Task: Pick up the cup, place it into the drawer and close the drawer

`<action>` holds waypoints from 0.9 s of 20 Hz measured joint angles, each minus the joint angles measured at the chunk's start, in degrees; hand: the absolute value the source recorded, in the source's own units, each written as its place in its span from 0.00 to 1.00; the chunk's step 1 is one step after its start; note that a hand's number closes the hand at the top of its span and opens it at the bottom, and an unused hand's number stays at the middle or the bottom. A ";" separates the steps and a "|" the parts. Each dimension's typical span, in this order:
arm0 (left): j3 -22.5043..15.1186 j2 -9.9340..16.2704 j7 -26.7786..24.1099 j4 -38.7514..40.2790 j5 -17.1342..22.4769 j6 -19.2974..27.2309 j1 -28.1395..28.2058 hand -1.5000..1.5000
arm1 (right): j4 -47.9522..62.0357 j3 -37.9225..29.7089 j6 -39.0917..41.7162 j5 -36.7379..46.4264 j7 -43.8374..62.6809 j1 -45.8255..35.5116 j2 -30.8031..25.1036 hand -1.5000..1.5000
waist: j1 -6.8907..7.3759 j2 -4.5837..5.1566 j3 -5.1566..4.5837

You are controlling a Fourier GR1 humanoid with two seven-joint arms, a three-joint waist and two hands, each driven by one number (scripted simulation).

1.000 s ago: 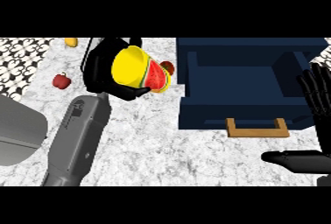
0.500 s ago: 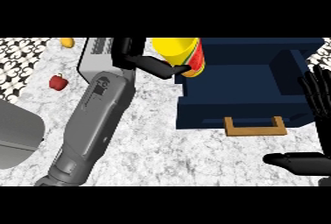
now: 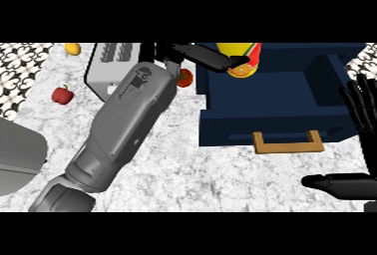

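Left hand (image 3: 210, 57) curled round yellow cup (image 3: 239, 55), w/ cup above the drawer (image 3: 276, 117) back-left edge. Risk: cup clips the drawer wall if let go too far left. Right hand (image 3: 361, 112) open, resting at right.

The cup (image 3: 239, 57) is yellow with a red and green watermelon slice and an orange motif. The drawer (image 3: 276, 99) is navy, its handle (image 3: 288, 144) tan. Left of the drawer, the counter (image 3: 184, 169) is grey-veined white marble, holding a red pepper (image 3: 63, 94).
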 measured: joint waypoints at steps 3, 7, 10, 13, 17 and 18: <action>-2.83 -0.01 -1.08 4.48 3.16 1.71 -2.08 1.00 | -0.61 0.96 -0.49 0.43 1.47 -1.40 0.29 0.00 | -0.44 0.11 0.01; -7.14 -0.01 -2.86 8.43 6.68 2.97 -3.30 1.00 | -0.87 1.33 -0.80 1.20 1.25 -0.93 0.71 0.00 | -0.66 0.15 0.00; -10.20 0.00 -3.19 11.30 9.69 4.41 -5.10 1.00 | 0.56 0.56 -0.08 0.43 0.47 -1.86 0.11 0.00 | -1.33 0.32 0.03; -14.11 -0.01 -2.61 12.88 11.84 6.80 -6.13 1.00 | 1.86 0.31 0.26 0.34 -0.42 -2.25 -0.01 0.00 | -1.66 0.37 0.03; -19.97 -0.02 -1.06 14.66 13.18 8.53 -6.15 0.00 | 1.15 1.36 -0.06 0.82 0.36 -2.80 0.52 0.00 | -2.30 0.48 0.05; -21.26 0.00 -1.00 15.01 13.68 8.79 -5.88 0.00 | 0.98 1.34 0.13 0.62 0.49 -2.95 0.37 0.00 | -2.51 0.54 0.05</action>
